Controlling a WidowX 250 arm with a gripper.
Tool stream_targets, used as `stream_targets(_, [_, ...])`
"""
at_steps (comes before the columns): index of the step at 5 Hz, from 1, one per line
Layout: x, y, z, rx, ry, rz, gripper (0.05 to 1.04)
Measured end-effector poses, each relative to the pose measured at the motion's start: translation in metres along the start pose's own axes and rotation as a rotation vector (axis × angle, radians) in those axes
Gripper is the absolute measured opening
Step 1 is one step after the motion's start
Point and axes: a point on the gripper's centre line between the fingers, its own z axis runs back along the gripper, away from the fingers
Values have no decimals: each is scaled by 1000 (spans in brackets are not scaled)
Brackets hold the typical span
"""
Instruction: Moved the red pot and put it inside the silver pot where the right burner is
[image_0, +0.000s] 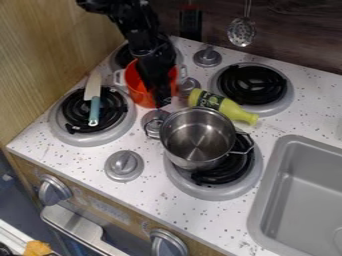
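Note:
The black gripper (160, 95) points down at the red pot, its lower end over the pot's right side and hiding part of it. The red pot (137, 89) has pale handles and stands at the upper left, near the back left burner. To its lower right, the silver pot (198, 137) rests on the front right burner (244, 177), set toward that burner's upper left. The silver pot's inside looks empty. Whether the gripper touches the red pot I cannot tell.
A yellow-green bottle (224, 106) lies just behind the silver pot, by the back right burner (252, 85). A knife with a blue handle (94, 109) lies across the front left burner. The grey sink (272, 192) is at the right; a stove knob (124, 165) stands in front.

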Motion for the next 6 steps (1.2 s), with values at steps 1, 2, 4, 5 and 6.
stream_targets(1, [-1,-1,-1,-4,2,15,344])
stream_targets(2, [0,-4,-1,-22,-4,6,153])
stream_targets(4, [3,-12,18,-101,26,51,83])
stream_targets(5, [9,-25,49,-97,86,147,77])
stream_targets(6, [16,-43,76,-85,132,222,73])
